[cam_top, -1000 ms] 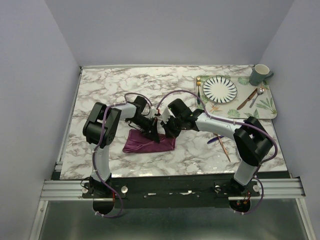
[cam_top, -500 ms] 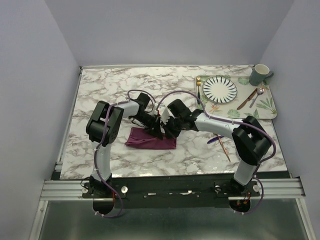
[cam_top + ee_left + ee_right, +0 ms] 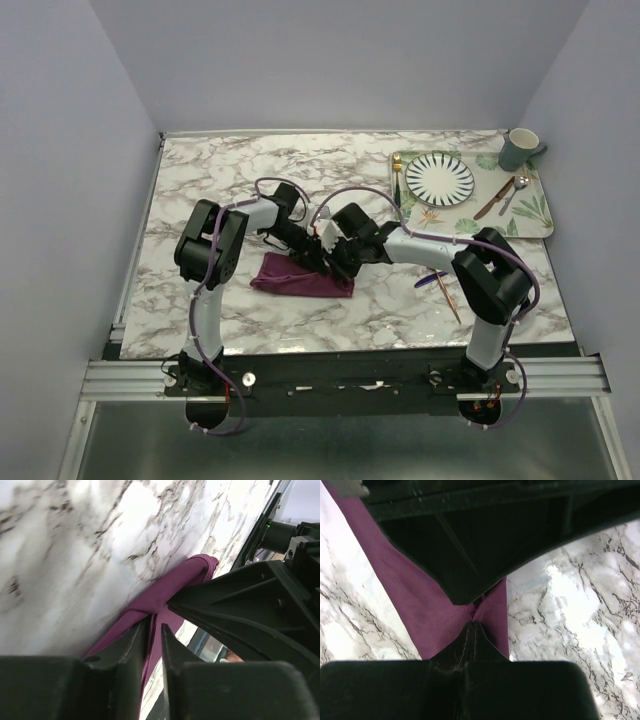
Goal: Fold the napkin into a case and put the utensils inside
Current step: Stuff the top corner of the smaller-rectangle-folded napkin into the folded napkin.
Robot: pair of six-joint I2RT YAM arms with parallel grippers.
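Note:
The plum-purple napkin [image 3: 300,281] lies on the marble as a narrow folded strip, the case shape. Both grippers meet over its right part. My left gripper [image 3: 313,256] has its jaws a narrow slit apart [image 3: 154,625], with the cloth's folded edge [image 3: 175,585] running into the slit. My right gripper [image 3: 336,263] is shut [image 3: 474,623] and pinches a puckered fold of the napkin [image 3: 415,605]. The left gripper's black body fills the top of the right wrist view. The copper fork [image 3: 448,296] and the dark blue knife [image 3: 431,279] lie crossed on the table right of the napkin.
A leaf-patterned tray [image 3: 535,222] at the back right holds a striped plate [image 3: 440,178], a gold utensil [image 3: 397,178], a silver spoon [image 3: 516,190] and a brown knife [image 3: 494,199]. A grey-green mug [image 3: 519,148] stands at the tray's far corner.
The napkin is still a narrow folded strip. My left gripper moved slightly back, and its jaws have parted a little. The right gripper stays shut.

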